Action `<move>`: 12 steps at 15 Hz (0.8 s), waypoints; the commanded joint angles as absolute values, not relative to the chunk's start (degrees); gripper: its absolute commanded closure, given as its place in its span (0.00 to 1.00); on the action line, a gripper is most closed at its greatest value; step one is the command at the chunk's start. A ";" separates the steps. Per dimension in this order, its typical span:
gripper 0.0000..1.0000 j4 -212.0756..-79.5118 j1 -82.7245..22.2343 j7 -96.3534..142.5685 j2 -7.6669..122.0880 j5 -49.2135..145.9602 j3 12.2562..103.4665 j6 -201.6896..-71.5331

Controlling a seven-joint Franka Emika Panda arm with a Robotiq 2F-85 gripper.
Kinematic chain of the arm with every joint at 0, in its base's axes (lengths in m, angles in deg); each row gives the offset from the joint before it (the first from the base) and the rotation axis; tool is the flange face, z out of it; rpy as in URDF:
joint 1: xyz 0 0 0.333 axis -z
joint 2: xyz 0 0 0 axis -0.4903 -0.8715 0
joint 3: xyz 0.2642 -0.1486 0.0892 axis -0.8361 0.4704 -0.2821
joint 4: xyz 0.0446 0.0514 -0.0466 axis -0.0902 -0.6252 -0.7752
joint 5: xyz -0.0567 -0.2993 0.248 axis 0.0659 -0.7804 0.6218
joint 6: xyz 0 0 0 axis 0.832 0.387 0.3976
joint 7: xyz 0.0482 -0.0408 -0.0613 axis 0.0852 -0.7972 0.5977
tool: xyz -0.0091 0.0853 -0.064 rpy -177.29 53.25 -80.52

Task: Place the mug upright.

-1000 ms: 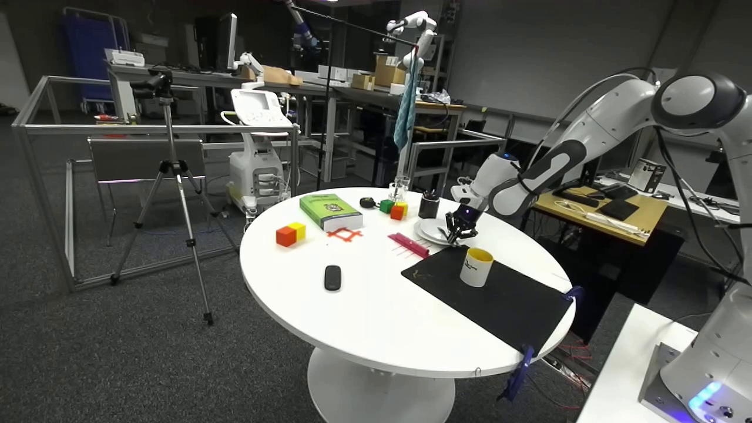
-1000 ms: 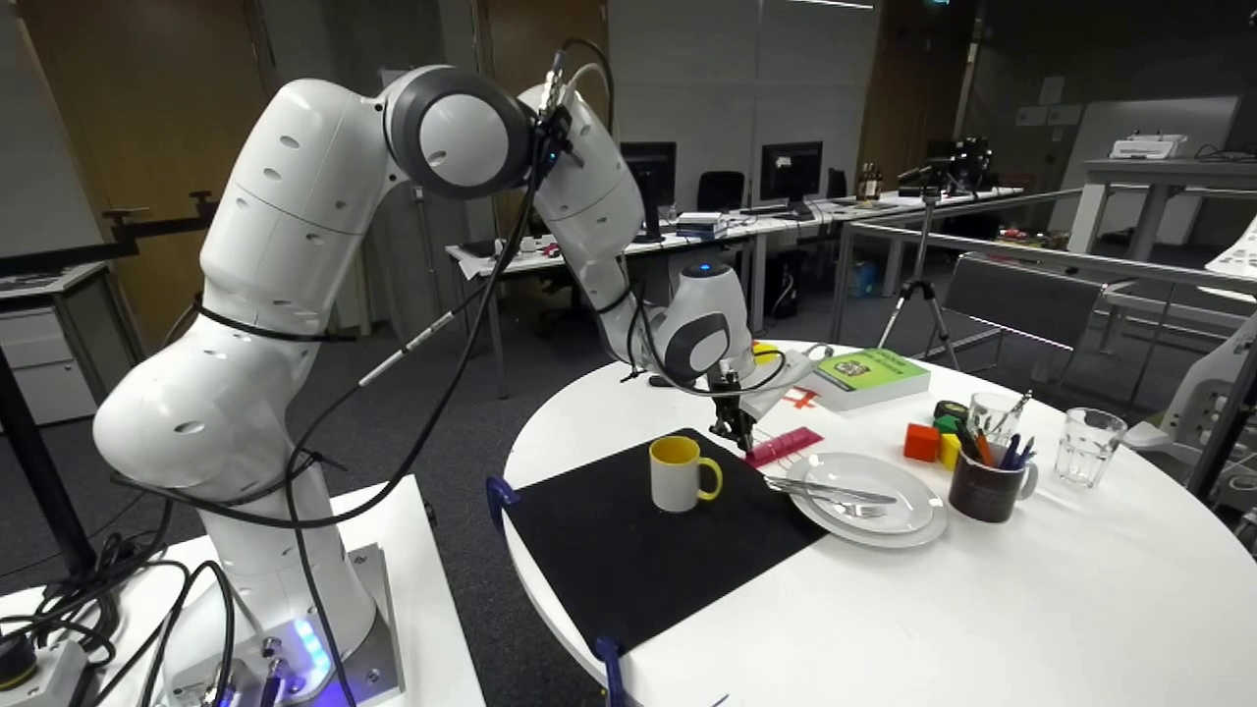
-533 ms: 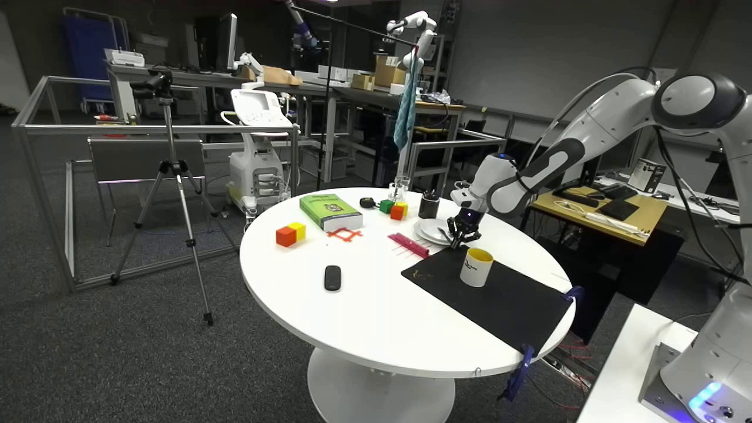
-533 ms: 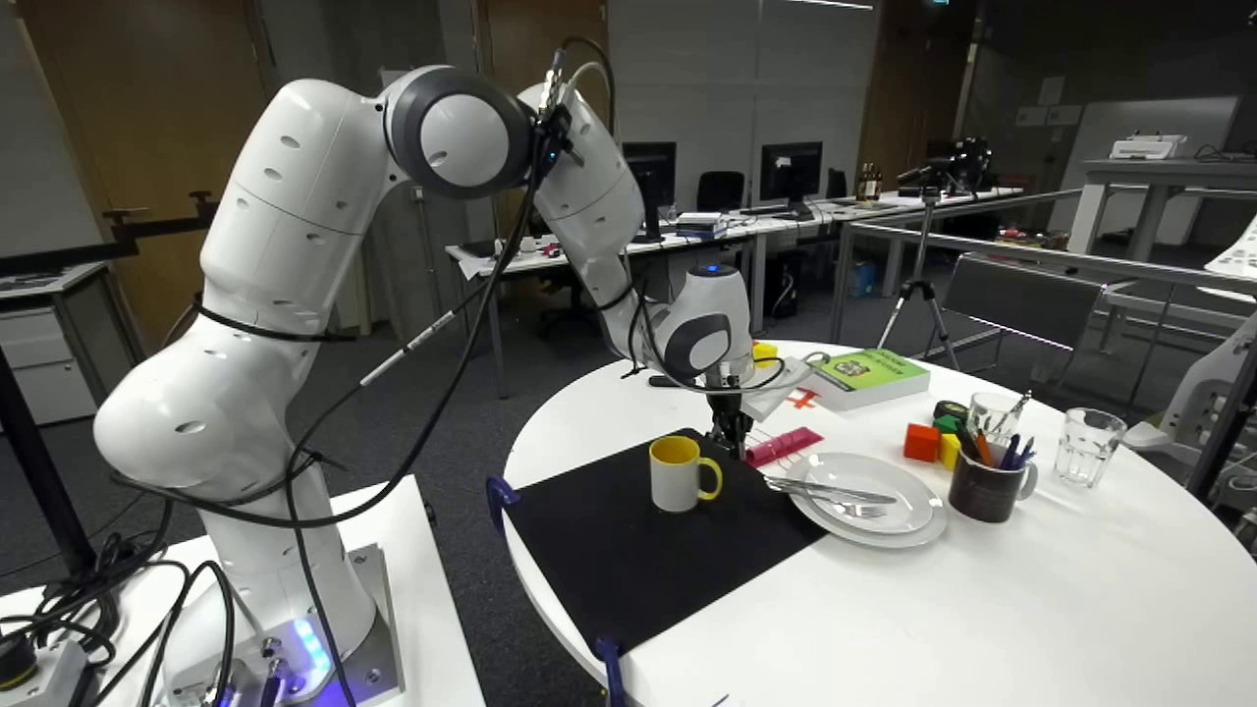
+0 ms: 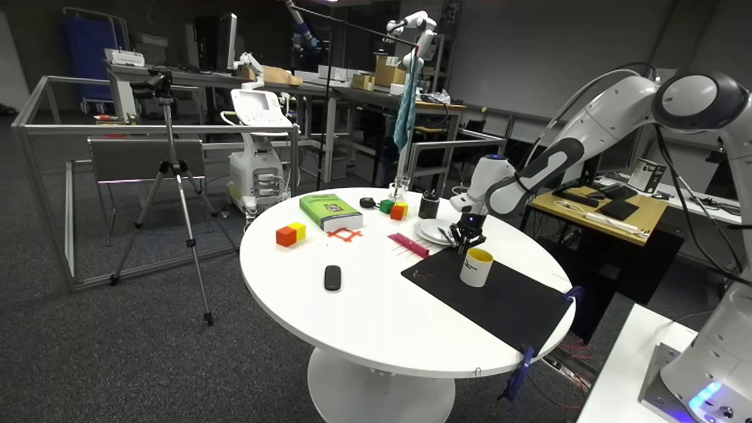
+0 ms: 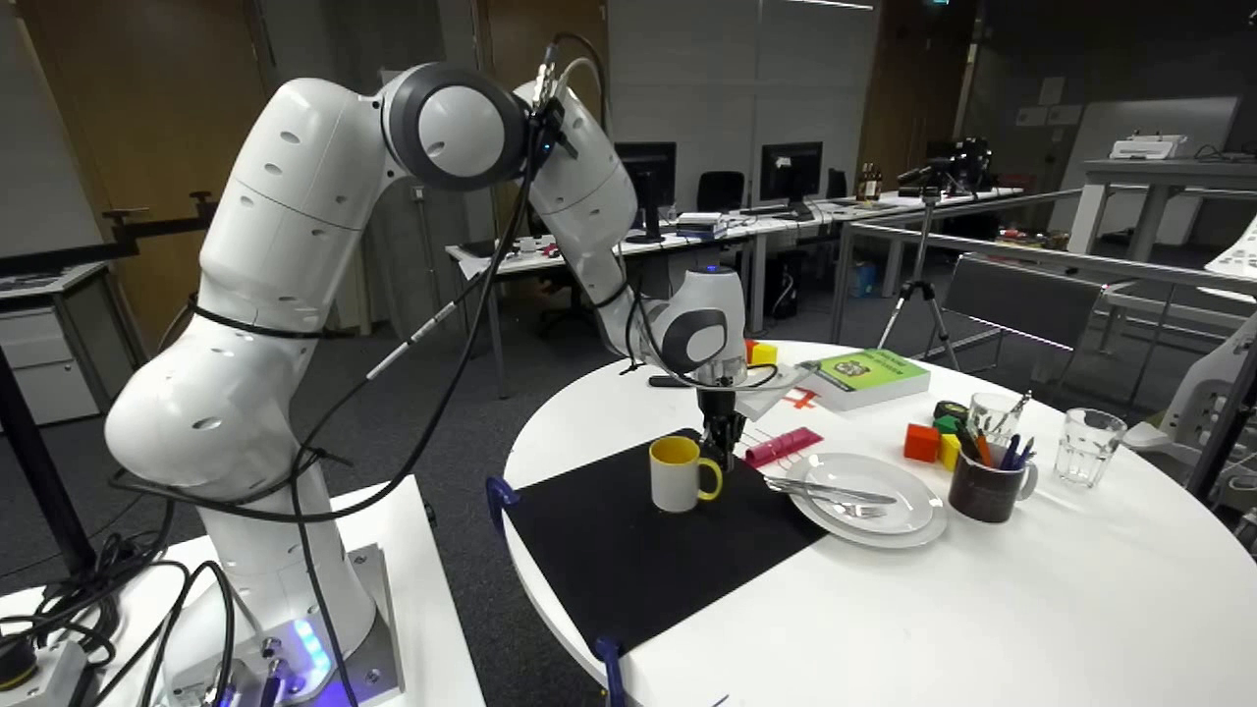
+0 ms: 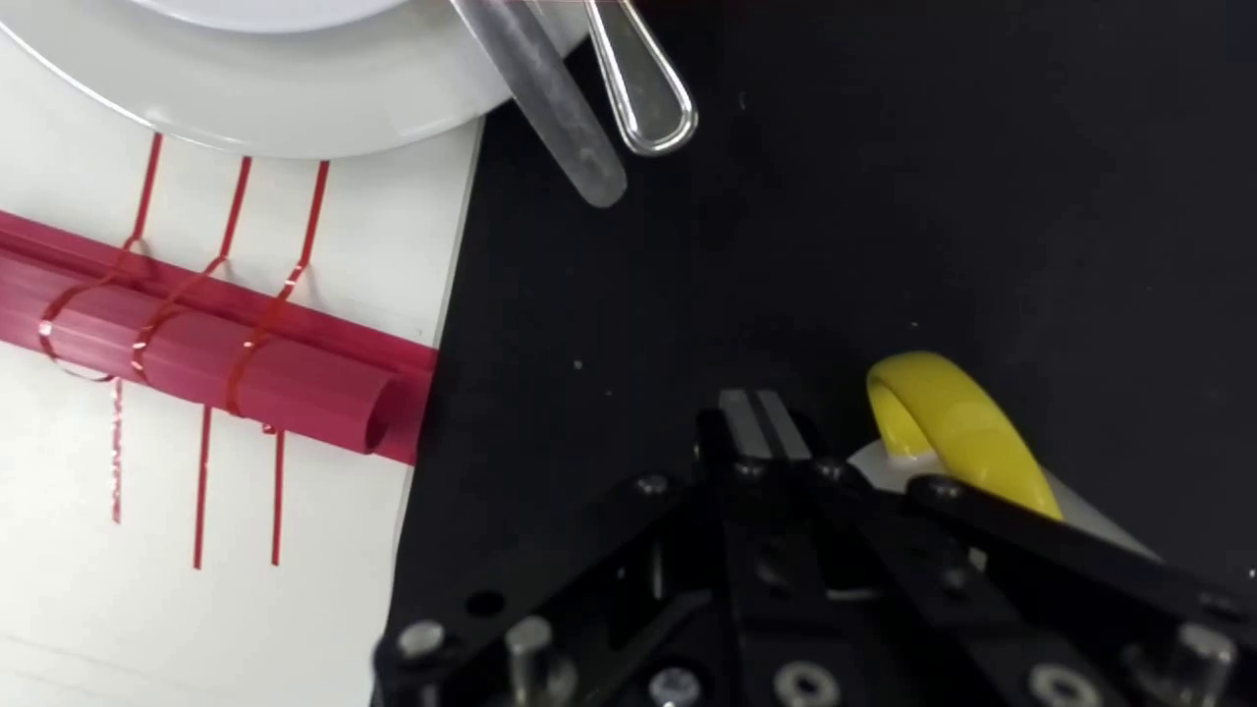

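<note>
Wrist view: jaws pinched together just beside the mug (image 7: 982,447), which both exterior views show upright.

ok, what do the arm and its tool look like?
Panda arm: glossy white, rounded, dark grey joint rings, black cables slung outside, blue light strip on the base. Robotiq tool: black linkage, silver screw heads, grey fingertip pads. No lettering legible on either.
</note>
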State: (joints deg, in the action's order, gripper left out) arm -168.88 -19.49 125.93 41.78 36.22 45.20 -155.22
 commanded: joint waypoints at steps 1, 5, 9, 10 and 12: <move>1.00 -168.99 -24.06 124.34 44.11 33.39 49.76 -151.10; 1.00 -168.79 -28.32 122.11 44.48 28.94 53.73 -147.64; 1.00 -168.22 -30.52 120.25 45.11 25.21 55.16 -142.33; 1.00 -168.01 -30.70 119.95 45.10 24.56 55.19 -141.30; 1.00 -167.53 -30.84 120.17 45.08 23.81 54.94 -138.98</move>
State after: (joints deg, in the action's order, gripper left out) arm -167.74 -29.73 121.36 43.24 26.13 54.22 -143.26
